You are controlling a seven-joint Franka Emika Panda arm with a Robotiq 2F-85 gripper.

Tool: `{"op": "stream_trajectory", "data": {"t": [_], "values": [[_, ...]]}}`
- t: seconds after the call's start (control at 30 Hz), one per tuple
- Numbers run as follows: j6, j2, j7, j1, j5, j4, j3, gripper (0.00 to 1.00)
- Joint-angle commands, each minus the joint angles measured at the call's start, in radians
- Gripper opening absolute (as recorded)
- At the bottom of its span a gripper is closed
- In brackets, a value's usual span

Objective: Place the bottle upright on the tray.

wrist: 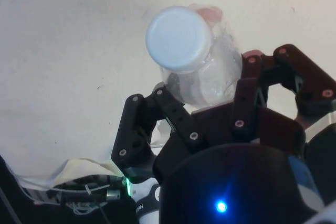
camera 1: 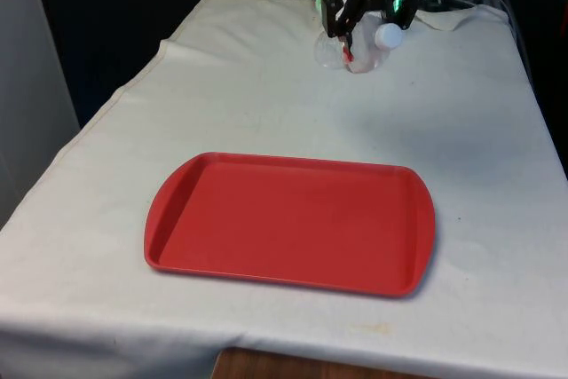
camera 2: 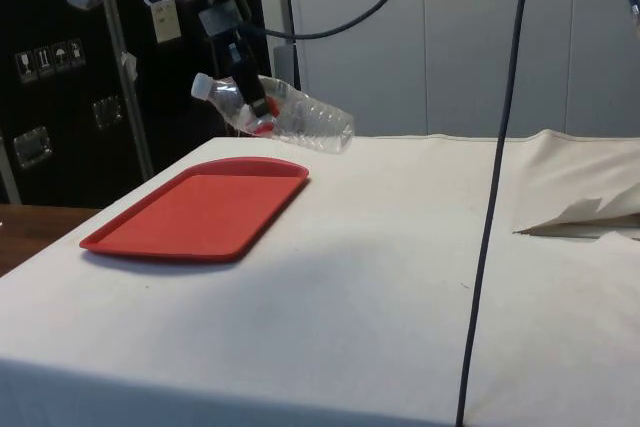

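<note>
One red tray sits flat on the white-clothed tabletop, nothing on it. Beyond the tray's far edge, toward the front view's right, the claw is clamped on a clear plastic bottle with a white cap. Side view: bottle held off the tabletop, tilted close to horizontal, cap end slightly higher and over the tray's far end. Fingers pinch the bottle behind the cap.

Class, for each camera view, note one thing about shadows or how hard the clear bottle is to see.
Front view: the bottle is see-through and faint against the cloth. Side view: soft shadow on the cloth beside the tray. Wrist view: the white cap stands out clearly from the cloth.
</note>
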Motion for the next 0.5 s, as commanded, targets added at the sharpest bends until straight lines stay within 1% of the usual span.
{"op": "stream_trajectory", "data": {"t": [0.0,0.23,0.27,0.3,0.47], "values": [[0.011,-0.001,-0.009,-0.005,0.011,0.004,-0.001,0.33],[0.037,0.002,-0.027,-0.007,0.031,0.021,-0.021,0.33],[0.032,0.0,-0.019,-0.001,0.022,0.017,-0.023,0.33],[0.041,0.003,-0.029,-0.008,0.033,0.023,-0.023,0.33],[0.058,0.005,-0.042,-0.009,0.047,0.035,-0.036,0.33]]}}
